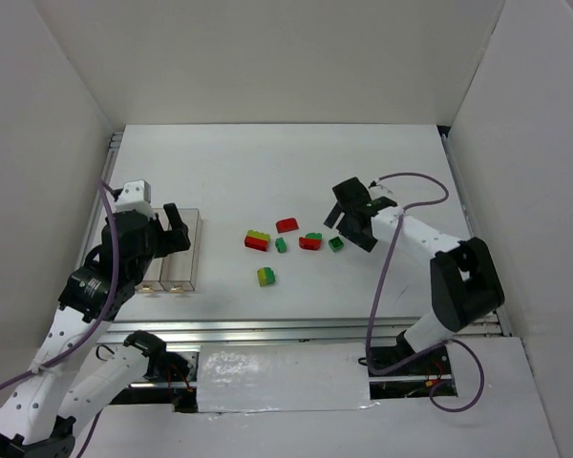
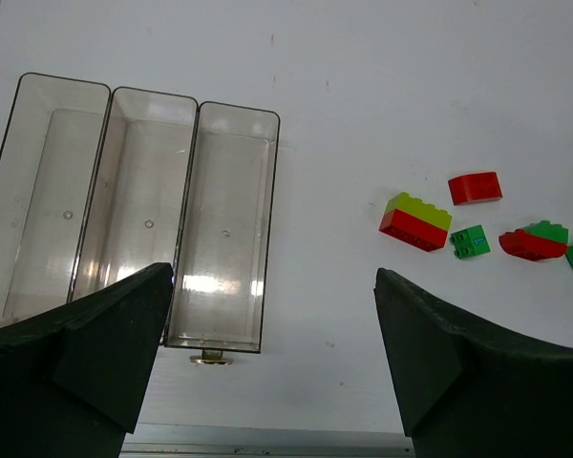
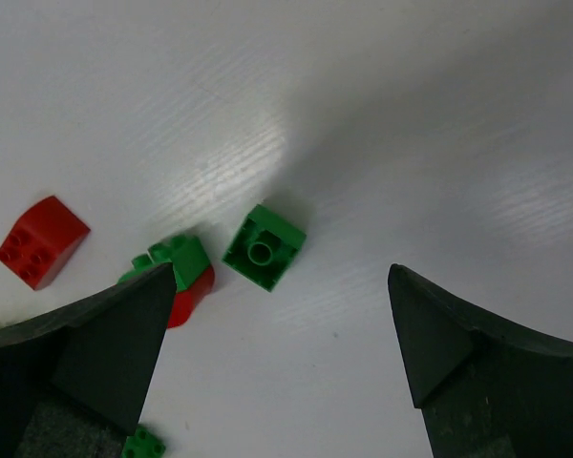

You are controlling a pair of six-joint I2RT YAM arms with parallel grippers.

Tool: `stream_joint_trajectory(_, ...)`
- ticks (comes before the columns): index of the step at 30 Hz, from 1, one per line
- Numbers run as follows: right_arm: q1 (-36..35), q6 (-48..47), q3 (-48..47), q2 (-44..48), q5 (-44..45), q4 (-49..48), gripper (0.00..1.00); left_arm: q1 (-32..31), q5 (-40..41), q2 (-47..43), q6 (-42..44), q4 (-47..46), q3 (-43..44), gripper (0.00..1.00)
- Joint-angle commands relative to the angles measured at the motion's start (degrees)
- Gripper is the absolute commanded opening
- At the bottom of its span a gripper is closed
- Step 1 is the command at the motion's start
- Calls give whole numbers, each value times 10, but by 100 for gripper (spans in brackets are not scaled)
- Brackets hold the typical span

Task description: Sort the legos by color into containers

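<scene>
Right gripper [image 3: 280, 272] hangs wide open, holding nothing, with a loose green brick [image 3: 264, 247] lying on the table [image 1: 267, 172] right between its fingers and a red-and-green stack [image 3: 177, 277] just beside one finger. Left gripper [image 2: 272, 277] is spread just as wide, empty too, above the near end of the three joined clear containers [image 2: 227, 191]. The legos [image 1: 257, 240] sit scattered mid-table between the arms, well apart from the containers.
</scene>
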State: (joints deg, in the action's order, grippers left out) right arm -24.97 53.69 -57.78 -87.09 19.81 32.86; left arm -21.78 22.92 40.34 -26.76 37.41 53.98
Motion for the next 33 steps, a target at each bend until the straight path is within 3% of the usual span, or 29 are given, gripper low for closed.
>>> stream_joint_trajectory(1,-18,69,-56,-56,41,-14,99,2,-21,3,16,-25,-1,99)
stream_joint_trajectory(7,-41,106,-59,-104,59,-13,96,2,-30,-4,19,-28,-4,99)
stream_joint_trajectory(24,-41,128,-17,-127,58,-29,76,3,-53,-8,24,-33,-4,100)
stream_joint_trajectory(32,-39,122,0,-118,60,-43,34,2,-57,-7,26,-34,-5,99)
stream_joint_trajectory(33,-39,124,0,-117,66,-39,14,2,-58,-6,26,-35,-5,100)
